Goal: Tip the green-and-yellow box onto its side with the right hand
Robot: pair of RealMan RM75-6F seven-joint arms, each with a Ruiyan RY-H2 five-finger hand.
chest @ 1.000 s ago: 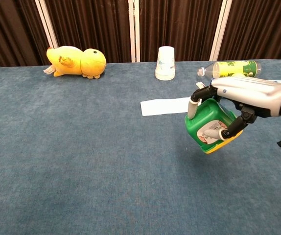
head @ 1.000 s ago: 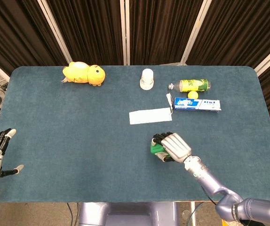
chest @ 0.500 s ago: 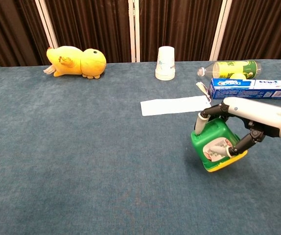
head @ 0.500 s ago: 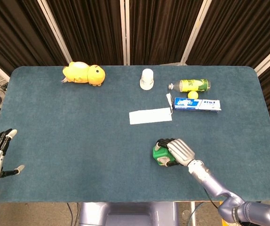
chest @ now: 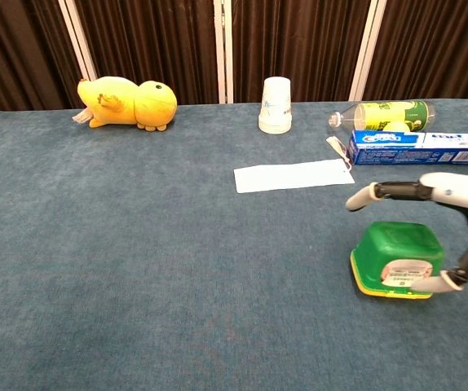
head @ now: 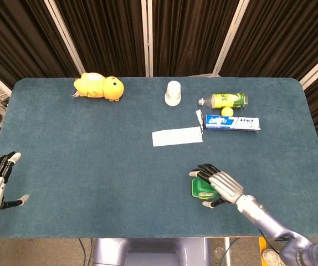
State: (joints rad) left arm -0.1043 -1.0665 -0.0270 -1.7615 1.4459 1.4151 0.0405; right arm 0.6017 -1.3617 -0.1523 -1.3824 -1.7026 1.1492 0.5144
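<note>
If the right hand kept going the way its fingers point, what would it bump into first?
Probably the green box. The right hand points left with its fingers spread around the box, so the box sits right in its way, though real contact is hard to judge.

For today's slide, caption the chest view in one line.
Right hand opens around the green-and-yellow box resting on the blue table.

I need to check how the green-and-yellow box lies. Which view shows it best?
The chest view: the green-and-yellow box sits almost unobstructed, its label and yellow edge facing the camera. The head view shows only its green top, partly covered by the right hand.
</note>
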